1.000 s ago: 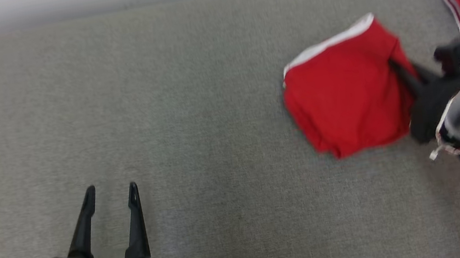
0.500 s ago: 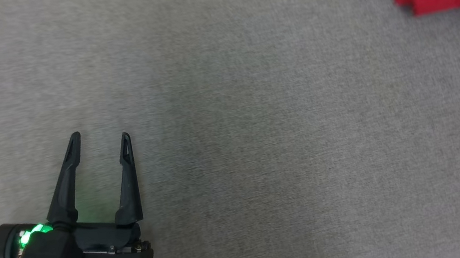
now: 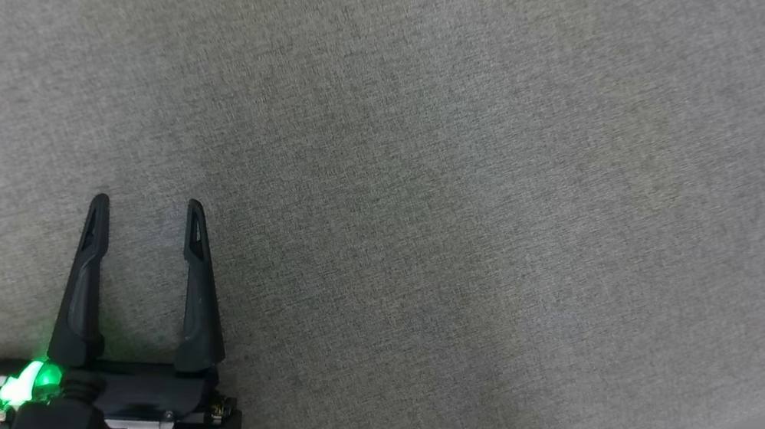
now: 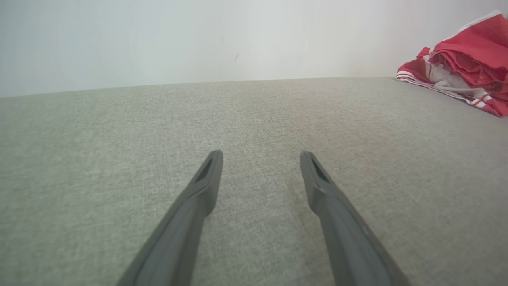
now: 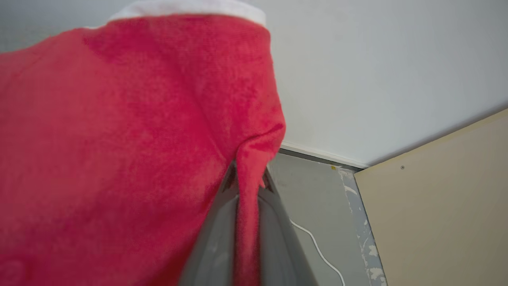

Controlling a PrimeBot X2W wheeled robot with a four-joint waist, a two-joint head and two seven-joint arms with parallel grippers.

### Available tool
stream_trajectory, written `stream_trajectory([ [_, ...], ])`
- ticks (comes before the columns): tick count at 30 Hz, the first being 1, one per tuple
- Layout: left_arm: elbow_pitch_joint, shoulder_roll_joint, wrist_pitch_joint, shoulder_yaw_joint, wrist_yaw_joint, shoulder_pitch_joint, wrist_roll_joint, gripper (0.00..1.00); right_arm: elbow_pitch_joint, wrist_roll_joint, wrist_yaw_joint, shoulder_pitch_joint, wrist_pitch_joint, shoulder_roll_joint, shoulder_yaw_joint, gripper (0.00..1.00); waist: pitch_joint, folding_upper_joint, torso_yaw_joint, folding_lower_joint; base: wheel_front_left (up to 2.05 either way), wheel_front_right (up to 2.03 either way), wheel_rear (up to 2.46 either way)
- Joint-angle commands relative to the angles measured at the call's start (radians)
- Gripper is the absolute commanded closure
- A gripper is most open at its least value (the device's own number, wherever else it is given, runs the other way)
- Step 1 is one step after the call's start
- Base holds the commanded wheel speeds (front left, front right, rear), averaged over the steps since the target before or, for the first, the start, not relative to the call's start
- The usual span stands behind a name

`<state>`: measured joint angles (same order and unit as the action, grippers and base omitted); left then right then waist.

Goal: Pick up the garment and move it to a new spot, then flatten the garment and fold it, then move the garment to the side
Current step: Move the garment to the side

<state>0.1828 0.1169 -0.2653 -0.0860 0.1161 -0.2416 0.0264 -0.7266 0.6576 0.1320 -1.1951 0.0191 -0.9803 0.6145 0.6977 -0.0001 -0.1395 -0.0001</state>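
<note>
Garment, red with a white band along its top edge, hangs pinched in the right gripper, whose two fingers are closed tight on a fold of it. At the lower left of the head view, the left gripper is spread wide and empty over the grey fabric table. Farther off, a second red, white-striped cloth lies heaped near the table's right edge, before a pale wall

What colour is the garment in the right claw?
Red garment, white edge; best in right wrist view.
</note>
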Motion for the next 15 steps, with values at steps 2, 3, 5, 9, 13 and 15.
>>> stream_trajectory([
  [2, -0.035, -0.004, 0.003, -0.011, 0.006, -0.011, -0.003, 0.00, -0.028, -0.036, -0.003, -0.033, 0.002, -0.003, 0.000, 1.00, 0.025, 0.0001, 0.004, 0.0001, 0.00, 0.00, 0.00],
  [3, -0.037, -0.004, 0.005, -0.010, 0.005, -0.011, -0.001, 0.00, -0.041, -0.047, -0.003, -0.043, -0.001, 0.004, -0.006, 1.00, 0.029, 0.0001, 0.006, 0.0001, 0.00, 0.00, 0.00],
  [5, -0.042, -0.005, 0.006, -0.006, 0.003, -0.011, 0.002, 0.00, -0.070, -0.074, -0.003, -0.059, -0.004, 0.021, -0.013, 0.77, 0.036, 0.0001, 0.011, 0.0001, 0.00, 0.00, 0.00],
  [9, -0.054, -0.006, 0.009, -0.001, -0.001, -0.010, 0.009, 0.00, -0.129, -0.142, -0.003, -0.093, -0.017, 0.042, -0.024, 0.00, 0.042, 0.0001, 0.017, 0.0001, 0.00, 0.00, 0.00],
  [13, -0.071, -0.006, 0.009, 0.014, -0.004, -0.012, 0.016, 0.00, -0.160, -0.197, -0.003, -0.118, -0.058, 0.072, -0.046, 0.00, 0.032, 0.0001, 0.019, 0.0001, 0.00, 0.00, 0.00],
  [15, -0.078, -0.008, 0.009, 0.022, -0.007, -0.010, 0.022, 0.00, -0.166, -0.224, -0.003, -0.126, -0.083, 0.086, -0.052, 0.00, 0.018, 0.0001, 0.018, 0.0001, 0.00, 0.00, 0.00],
])
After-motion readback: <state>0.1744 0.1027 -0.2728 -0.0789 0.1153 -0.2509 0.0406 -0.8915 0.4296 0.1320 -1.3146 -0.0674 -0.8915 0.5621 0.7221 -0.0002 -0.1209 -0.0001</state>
